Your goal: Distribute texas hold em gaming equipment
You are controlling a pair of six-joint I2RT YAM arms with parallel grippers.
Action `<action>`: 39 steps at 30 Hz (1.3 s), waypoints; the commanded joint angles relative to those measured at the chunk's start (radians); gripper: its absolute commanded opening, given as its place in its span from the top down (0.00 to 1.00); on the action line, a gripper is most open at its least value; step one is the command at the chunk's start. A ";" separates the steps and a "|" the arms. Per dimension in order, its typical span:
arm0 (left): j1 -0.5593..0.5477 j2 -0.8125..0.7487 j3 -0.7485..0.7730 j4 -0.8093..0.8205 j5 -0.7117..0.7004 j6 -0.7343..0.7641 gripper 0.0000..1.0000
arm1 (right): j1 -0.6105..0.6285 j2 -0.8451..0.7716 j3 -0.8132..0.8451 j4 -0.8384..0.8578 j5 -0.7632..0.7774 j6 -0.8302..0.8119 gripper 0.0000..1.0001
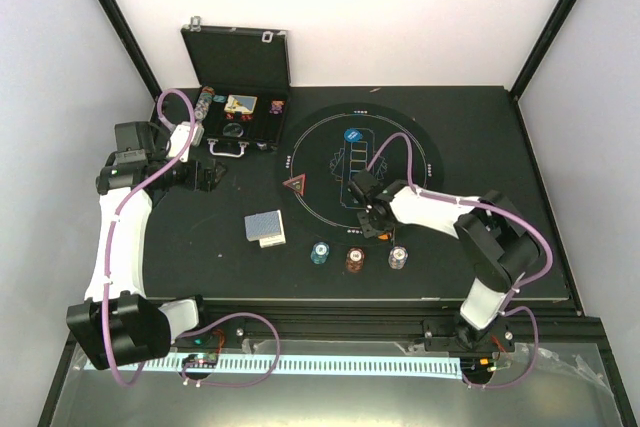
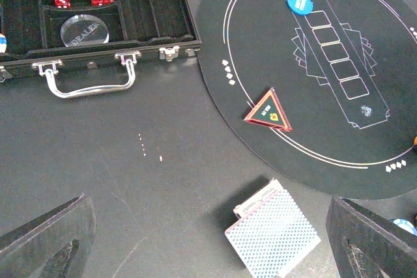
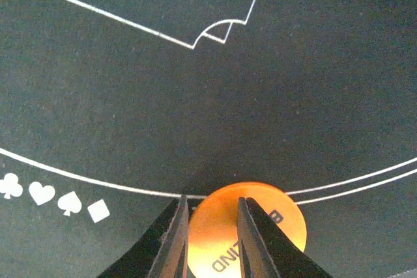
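right gripper [image 3: 210,211] is down on the near rim of the round mat [image 3: 195,109], right over the orange disc [image 3: 277,226]. the disc lies flat across the white outline [image 3: 98,183]. the fingers are drawn close with a slim gap, orange showing between them. that gap is narrower than the disc, so they aren't around it, and i can't tell if the tips touch it.

the worry: a thin flat disc gives the tips little to bite. i'd guess they could skid over its face or shove it along the mat instead of lifting it.

any slide toward the near side is risky. the teal chips [image 1: 319,253], red-brown chips [image 1: 354,260] and white chips [image 1: 397,259] stand just off the mat's edge there, and a knock from the wrist could topple a stack.

the far side has more room: bare mat up to the blue disc [image 2: 300,2], with the red triangle marker [image 2: 268,110] on the left rim.

the left gripper [image 2: 208,226] hangs with jaws spread wide and nothing in them, between the black case [image 2: 130,49] and the blue-backed cards [image 2: 273,234], well apart from the right arm.
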 commanded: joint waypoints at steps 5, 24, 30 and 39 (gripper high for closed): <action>0.006 -0.029 0.043 -0.028 -0.014 0.021 0.01 | -0.025 0.063 0.024 -0.057 0.141 0.029 0.77; 0.010 -0.021 0.052 -0.023 -0.022 0.029 0.01 | 0.041 -0.042 -0.008 -0.116 0.117 0.065 0.67; 0.014 -0.016 0.058 -0.021 -0.021 0.029 0.01 | 0.040 -0.002 -0.026 -0.099 0.107 0.069 0.68; 0.026 -0.015 0.061 -0.024 -0.022 0.037 0.01 | -0.045 0.014 -0.008 -0.083 0.133 0.049 0.72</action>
